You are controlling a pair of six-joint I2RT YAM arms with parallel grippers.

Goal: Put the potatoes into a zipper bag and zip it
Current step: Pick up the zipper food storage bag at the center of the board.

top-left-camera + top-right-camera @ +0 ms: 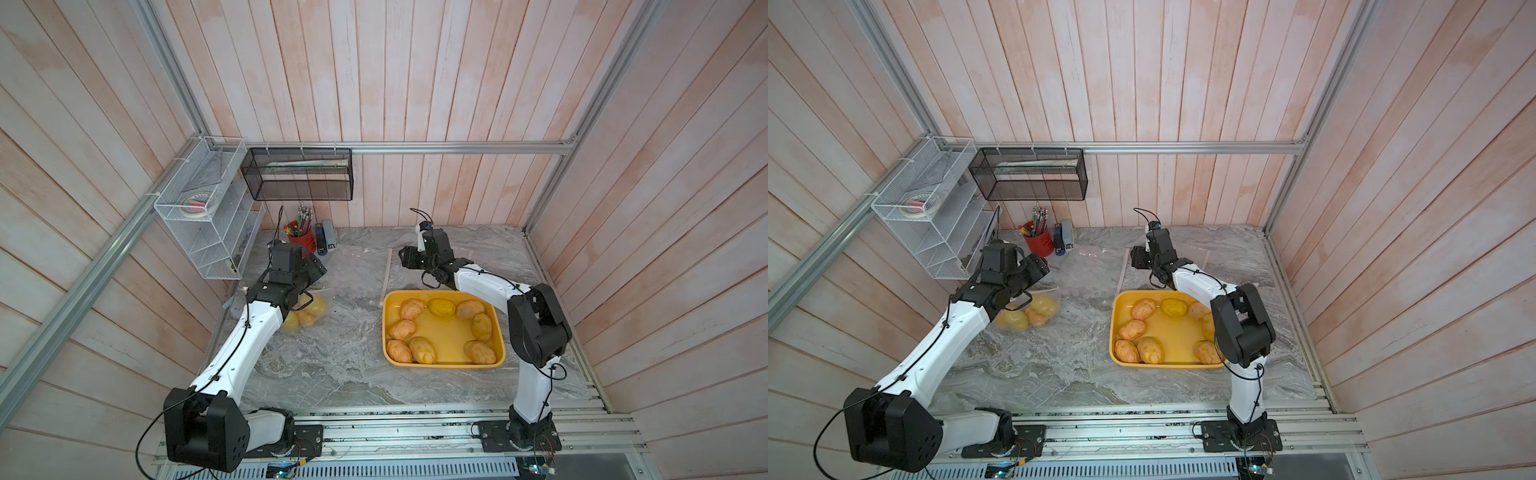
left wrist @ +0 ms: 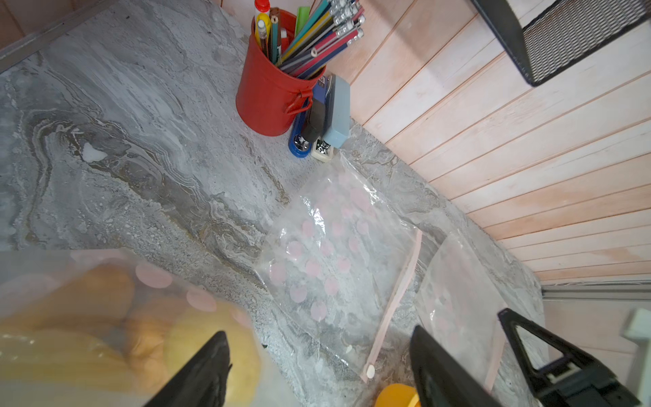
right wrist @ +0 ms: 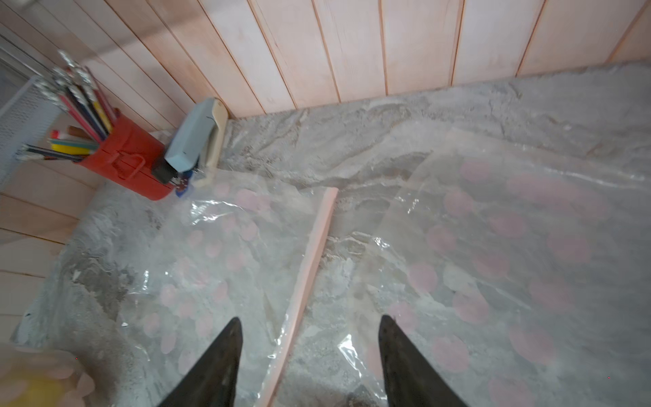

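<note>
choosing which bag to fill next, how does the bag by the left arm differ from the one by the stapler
The left-arm bag holds potatoes; the stapler-side bag is empty. The left-arm bag bulges; the stapler-side bag lies flat. Both are clear plastic with pink dots.

1. Eight loose potatoes [image 1: 422, 350], tan-orange and yellow, are lying around the inside edge of a yellow tray [image 1: 444, 365].
2. Four bagged potatoes [image 1: 1027, 313] are sitting bunched inside a clear, pink-dotted zipper bag [image 2: 151, 278] on the table [image 1: 332, 353].
3. Two empty bags [image 3: 218, 253] of the same kind are lying flat, side by side, near the back wall.
</note>
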